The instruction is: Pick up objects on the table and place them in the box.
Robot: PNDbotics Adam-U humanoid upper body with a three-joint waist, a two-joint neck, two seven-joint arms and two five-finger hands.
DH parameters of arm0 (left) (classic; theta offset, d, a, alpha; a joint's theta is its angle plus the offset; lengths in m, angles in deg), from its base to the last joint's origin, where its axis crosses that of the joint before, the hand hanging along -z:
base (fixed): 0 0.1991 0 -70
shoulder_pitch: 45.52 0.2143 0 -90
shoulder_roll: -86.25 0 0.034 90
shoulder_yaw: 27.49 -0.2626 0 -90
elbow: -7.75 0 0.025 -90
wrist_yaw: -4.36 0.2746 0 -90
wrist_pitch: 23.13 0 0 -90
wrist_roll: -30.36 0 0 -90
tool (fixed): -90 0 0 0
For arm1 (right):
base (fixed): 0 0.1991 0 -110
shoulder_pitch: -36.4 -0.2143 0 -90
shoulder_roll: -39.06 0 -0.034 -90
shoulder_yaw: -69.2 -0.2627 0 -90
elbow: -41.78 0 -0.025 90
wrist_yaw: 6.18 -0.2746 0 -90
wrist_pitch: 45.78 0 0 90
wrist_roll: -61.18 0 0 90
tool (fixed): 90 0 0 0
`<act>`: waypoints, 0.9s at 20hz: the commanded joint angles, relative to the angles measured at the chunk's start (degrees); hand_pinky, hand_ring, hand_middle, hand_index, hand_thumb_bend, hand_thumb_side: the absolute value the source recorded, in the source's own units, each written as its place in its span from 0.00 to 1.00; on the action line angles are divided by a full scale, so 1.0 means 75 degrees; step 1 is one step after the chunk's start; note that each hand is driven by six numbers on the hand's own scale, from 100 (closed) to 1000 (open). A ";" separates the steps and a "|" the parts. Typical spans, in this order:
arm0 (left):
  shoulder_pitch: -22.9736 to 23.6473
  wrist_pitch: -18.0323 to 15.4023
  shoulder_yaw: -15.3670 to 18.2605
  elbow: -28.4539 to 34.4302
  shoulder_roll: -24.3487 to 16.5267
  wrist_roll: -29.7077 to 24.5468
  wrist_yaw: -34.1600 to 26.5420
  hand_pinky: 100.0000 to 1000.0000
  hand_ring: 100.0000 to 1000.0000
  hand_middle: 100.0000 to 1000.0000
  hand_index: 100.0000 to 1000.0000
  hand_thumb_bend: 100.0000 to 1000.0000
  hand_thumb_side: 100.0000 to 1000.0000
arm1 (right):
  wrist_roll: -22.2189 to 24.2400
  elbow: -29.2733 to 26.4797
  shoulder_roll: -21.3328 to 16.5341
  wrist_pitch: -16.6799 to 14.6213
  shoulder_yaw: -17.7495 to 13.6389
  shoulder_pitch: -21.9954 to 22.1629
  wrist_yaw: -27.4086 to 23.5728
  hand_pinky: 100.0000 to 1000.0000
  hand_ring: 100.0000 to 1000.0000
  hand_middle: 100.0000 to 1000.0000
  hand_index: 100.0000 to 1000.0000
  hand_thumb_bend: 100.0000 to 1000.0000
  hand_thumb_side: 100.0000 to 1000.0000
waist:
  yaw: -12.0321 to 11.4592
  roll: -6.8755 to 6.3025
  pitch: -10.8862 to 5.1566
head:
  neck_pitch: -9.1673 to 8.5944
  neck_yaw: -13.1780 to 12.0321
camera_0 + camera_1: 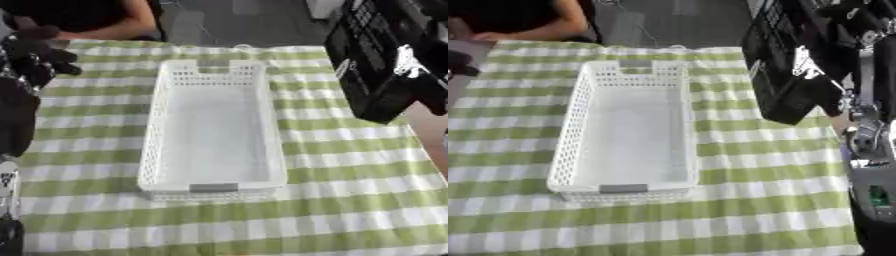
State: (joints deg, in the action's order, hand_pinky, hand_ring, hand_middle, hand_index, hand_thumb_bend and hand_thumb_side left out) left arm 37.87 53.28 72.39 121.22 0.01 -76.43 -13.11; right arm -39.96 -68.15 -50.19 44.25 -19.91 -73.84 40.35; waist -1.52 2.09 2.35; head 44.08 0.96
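Observation:
A white perforated basket (213,125) stands lengthwise in the middle of the table, and nothing lies inside it. At the upper right a large black flat box with white print (785,65) hangs tilted above the table's right side, beside the basket's far right corner. My right hand (837,95) is shut on its right edge, and the arm rises along the right border. My left hand (37,55) hovers at the upper left, left of the basket, with relaxed fingers and nothing in it.
A green and white checked cloth (332,200) covers the table. The table's right edge (429,145) runs close under the held black box. My left arm (13,125) lies along the left border.

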 commanded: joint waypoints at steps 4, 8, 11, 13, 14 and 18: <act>-0.0018 0.0012 -0.0052 0.0151 -0.0038 -0.0026 -0.0042 0.62 0.63 0.78 0.69 0.45 0.80 | 0.0361 0.0010 -0.0072 -0.0351 0.0473 -0.0795 -0.0362 0.15 0.40 0.75 0.65 0.00 0.00 | -0.0035 -0.0010 -0.0113 | 0.0005 0.0021; -0.0014 0.0024 -0.0076 0.0151 -0.0041 -0.0057 -0.0056 0.62 0.63 0.78 0.69 0.45 0.80 | 0.0651 0.0279 0.0024 -0.0664 0.0840 -0.1298 -0.0521 0.15 0.40 0.75 0.64 0.00 0.00 | -0.0053 -0.0006 -0.0118 | 0.0005 0.0062; -0.0013 0.0030 -0.0086 0.0151 -0.0043 -0.0072 -0.0065 0.62 0.63 0.78 0.69 0.45 0.80 | 0.0835 0.0561 0.0162 -0.0865 0.1061 -0.1588 -0.0540 0.16 0.40 0.75 0.64 0.00 0.00 | -0.0063 -0.0005 -0.0116 | 0.0005 0.0089; -0.0012 0.0037 -0.0096 0.0151 -0.0042 -0.0086 -0.0068 0.62 0.63 0.78 0.69 0.45 0.80 | 0.0983 0.0842 0.0301 -0.1011 0.1210 -0.1805 -0.0505 0.17 0.41 0.75 0.64 0.00 0.00 | -0.0076 -0.0005 -0.0115 | 0.0005 0.0115; -0.0014 0.0038 -0.0101 0.0151 -0.0042 -0.0091 -0.0072 0.62 0.63 0.78 0.69 0.45 0.80 | 0.1058 0.0999 0.0371 -0.1089 0.1285 -0.1913 -0.0472 0.17 0.41 0.75 0.64 0.00 0.00 | -0.0085 -0.0005 -0.0115 | 0.0005 0.0128; -0.0021 0.0047 -0.0120 0.0151 -0.0037 -0.0112 -0.0088 0.62 0.63 0.78 0.69 0.45 0.80 | 0.1344 0.1738 0.0630 -0.1414 0.1545 -0.2292 -0.0321 0.19 0.43 0.76 0.64 0.00 0.00 | -0.0122 -0.0006 -0.0116 | 0.0005 0.0193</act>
State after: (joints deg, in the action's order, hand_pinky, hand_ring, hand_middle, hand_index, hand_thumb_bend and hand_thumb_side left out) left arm 38.10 53.75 71.68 121.22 0.01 -77.00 -13.51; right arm -30.35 -55.97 -45.69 34.50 -8.64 -89.66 37.55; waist -2.38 2.20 2.26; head 44.11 1.60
